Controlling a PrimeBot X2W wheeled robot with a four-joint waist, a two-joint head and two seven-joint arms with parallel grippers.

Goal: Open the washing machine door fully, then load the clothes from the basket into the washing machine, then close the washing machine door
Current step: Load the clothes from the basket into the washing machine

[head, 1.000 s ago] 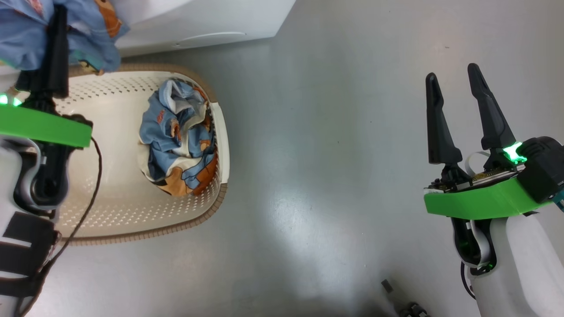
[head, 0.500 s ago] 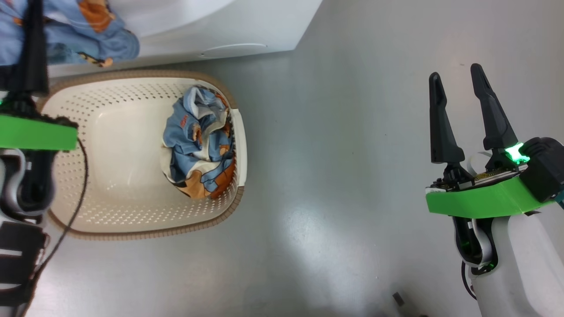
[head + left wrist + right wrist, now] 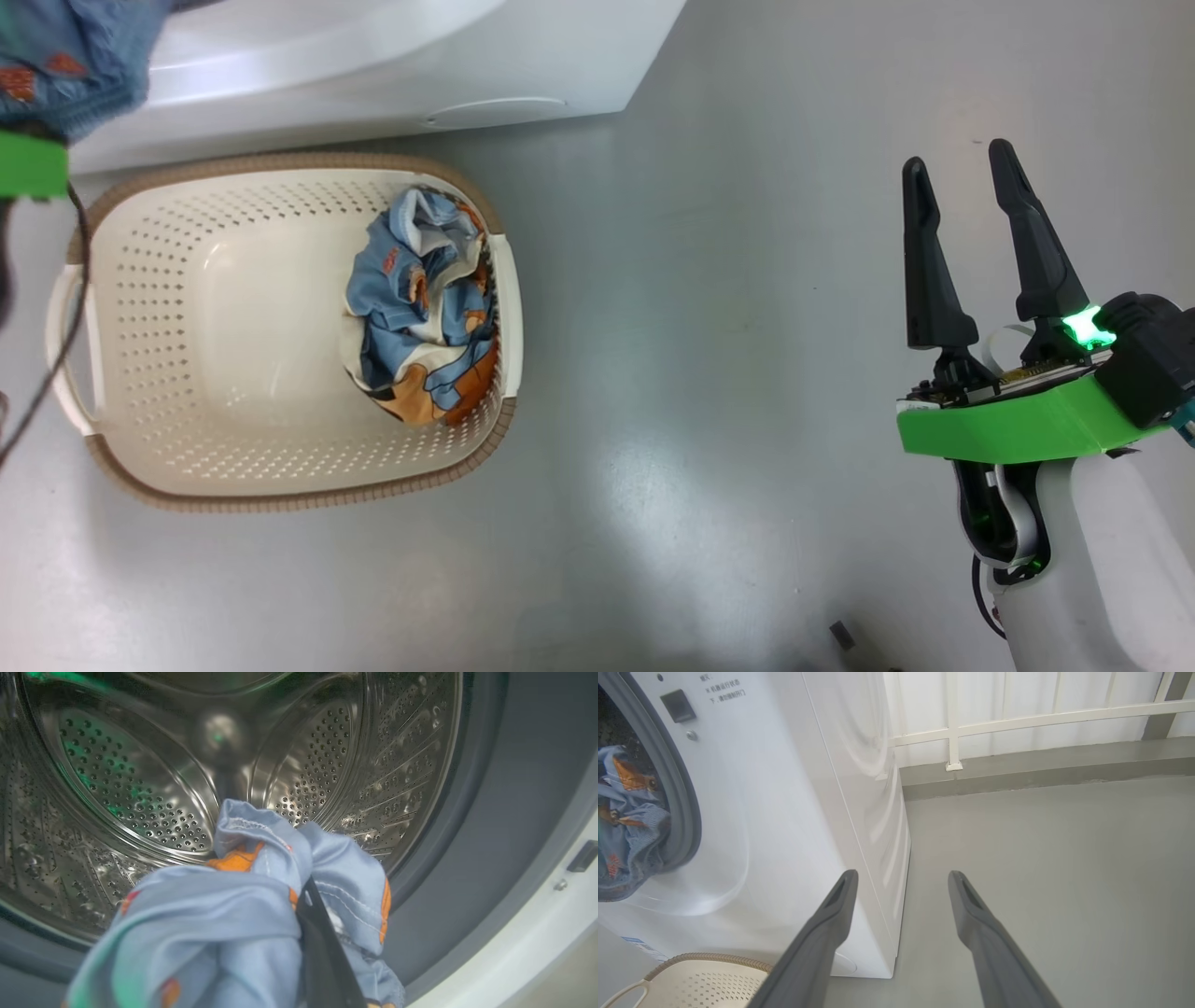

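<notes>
My left gripper (image 3: 299, 891) is shut on a light-blue printed garment (image 3: 224, 914), holding it at the mouth of the washing machine's steel drum (image 3: 140, 788); the same garment (image 3: 630, 816) shows inside the grey door seal in the right wrist view and at the head view's top left (image 3: 65, 56). A second garment (image 3: 425, 313) lies crumpled against the right wall of the cream basket (image 3: 187, 280), which stands on the floor before the white washing machine (image 3: 420, 65). My right gripper (image 3: 957, 173) hangs open and empty over the floor, far right of the basket. The door is out of view.
Grey floor (image 3: 709, 327) spreads between the basket and my right arm. A white railing and low ledge (image 3: 1017, 723) run behind the machine's right side. The basket's rim (image 3: 705, 959) peeks in at the right wrist view's bottom left.
My left arm has carried the garment up and forward, out of the head view's left side, into the drum opening. The arm moved out of the way, so the basket shows more fully. The right gripper stays put.
</notes>
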